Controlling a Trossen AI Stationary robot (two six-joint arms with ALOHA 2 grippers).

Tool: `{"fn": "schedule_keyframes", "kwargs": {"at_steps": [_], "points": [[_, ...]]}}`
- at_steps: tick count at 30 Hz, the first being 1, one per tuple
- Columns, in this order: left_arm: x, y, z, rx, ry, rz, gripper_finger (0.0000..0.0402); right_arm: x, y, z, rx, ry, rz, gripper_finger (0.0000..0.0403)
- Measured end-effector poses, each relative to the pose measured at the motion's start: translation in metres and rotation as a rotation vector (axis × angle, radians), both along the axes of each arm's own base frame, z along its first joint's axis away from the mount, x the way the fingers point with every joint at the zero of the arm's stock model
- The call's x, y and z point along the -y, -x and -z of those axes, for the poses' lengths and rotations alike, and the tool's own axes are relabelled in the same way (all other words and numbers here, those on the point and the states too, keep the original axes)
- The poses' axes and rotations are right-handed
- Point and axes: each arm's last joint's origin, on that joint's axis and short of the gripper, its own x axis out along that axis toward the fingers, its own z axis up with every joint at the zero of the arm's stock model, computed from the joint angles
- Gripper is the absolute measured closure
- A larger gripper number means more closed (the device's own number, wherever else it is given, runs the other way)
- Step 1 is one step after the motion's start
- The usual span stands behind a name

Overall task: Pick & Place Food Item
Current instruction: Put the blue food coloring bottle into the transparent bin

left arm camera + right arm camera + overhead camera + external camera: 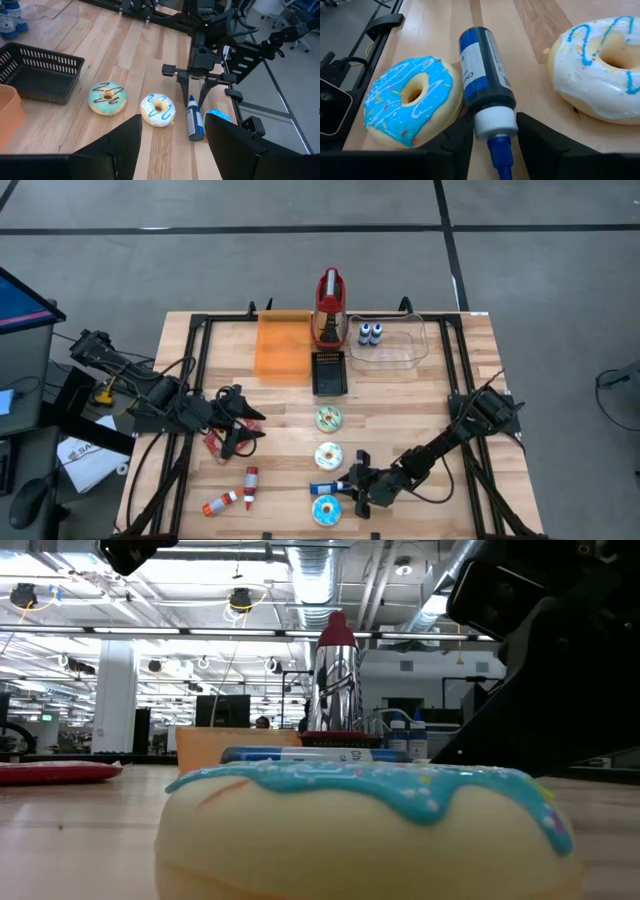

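Two claws apart, left claw (243,426) open beside red packet (212,444), right claw (352,485) straddling blue bottle (326,488), grip unclear

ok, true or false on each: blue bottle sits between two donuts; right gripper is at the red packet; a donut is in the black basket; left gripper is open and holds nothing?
1. The blue bottle lies between the blue-iced donut and the white-iced donut. True.
2. The right gripper is at the red packet. False: it is at the blue bottle's cap end.
3. The black basket holds a donut. False: the donuts, including the green-iced donut, lie on the table outside it.
4. The left gripper is open, holding nothing. True.
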Motion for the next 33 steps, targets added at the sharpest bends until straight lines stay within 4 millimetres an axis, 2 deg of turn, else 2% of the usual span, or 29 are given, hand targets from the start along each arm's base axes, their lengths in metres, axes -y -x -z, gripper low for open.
{"fn": "schedule_keyframes", "kwargs": {"at_steps": [8,13,17,21,24,29,33], "points": [[0.000,0.000,0.000,0.000,0.000,0.000,0.0188,-0.001,0.000,-0.001,0.010,0.009,-0.021,0.0308],[0.000,0.000,0.000,0.000,0.000,0.000,0.0188,-0.003,-0.005,-0.007,0.031,-0.030,-0.006,0.0308],[0.000,0.000,0.000,0.000,0.000,0.000,0.0188,-0.008,-0.012,-0.021,0.048,-0.055,0.007,0.0308],[0.000,0.000,0.000,0.000,-0.001,0.001,0.0188,-0.008,-0.016,-0.047,0.044,-0.028,0.055,0.0308],[0.000,0.000,0.000,0.000,-0.002,0.001,0.0188,0.002,-0.014,-0.077,0.035,-0.012,0.150,0.0308],[0.000,0.000,0.000,0.002,-0.001,0.002,0.0188,0.040,0.006,-0.124,-0.078,-0.050,0.316,0.0308],[0.000,0.000,0.000,0.004,-0.005,0.000,0.0188,0.071,0.033,-0.169,-0.208,-0.099,0.352,0.0308]]}}
